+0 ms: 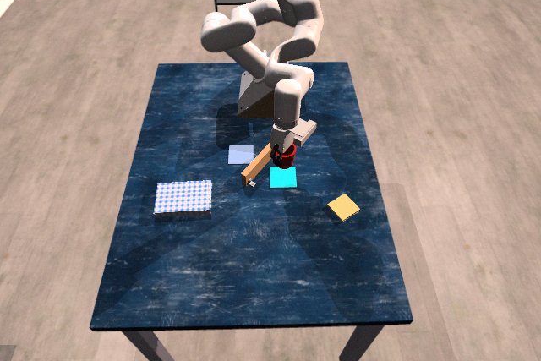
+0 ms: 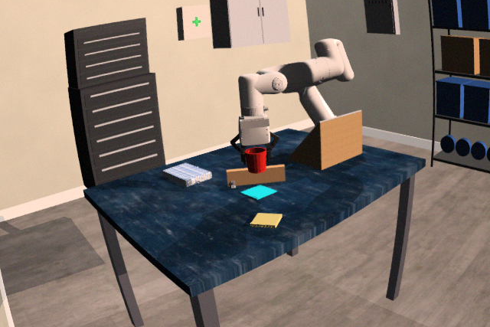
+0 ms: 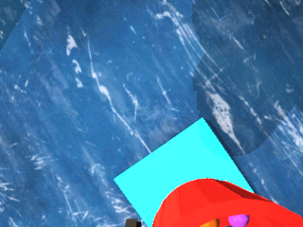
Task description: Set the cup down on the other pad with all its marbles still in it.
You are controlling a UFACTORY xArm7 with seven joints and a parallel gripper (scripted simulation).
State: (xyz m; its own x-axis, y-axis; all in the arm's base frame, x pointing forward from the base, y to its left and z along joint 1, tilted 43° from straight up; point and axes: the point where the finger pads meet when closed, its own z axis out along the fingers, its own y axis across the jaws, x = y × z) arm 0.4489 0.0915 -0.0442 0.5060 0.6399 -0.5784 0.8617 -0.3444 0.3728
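My gripper point(image 1: 281, 155) is shut on the red cup point(image 1: 286, 158) and holds it upright in the air, above the table. In the side view the cup point(image 2: 255, 159) hangs at the height of the wooden rail point(image 2: 255, 175). The cup is on the cyan pad's side of the rail point(image 1: 255, 167), over the far edge of the cyan pad point(image 1: 282, 176). The wrist view shows the cup's rim point(image 3: 232, 205) with marbles point(image 3: 239, 219) inside and the cyan pad point(image 3: 180, 161) below. The pale blue pad point(image 1: 240, 154) lies on the other side of the rail.
A blue checked block point(image 1: 183, 196) lies at the left. A flat yellow block point(image 1: 343, 206) lies at the right front. A wooden wedge point(image 2: 330, 145) stands behind, at the arm's base. A small grey piece point(image 1: 252, 183) sits at the rail's near end.
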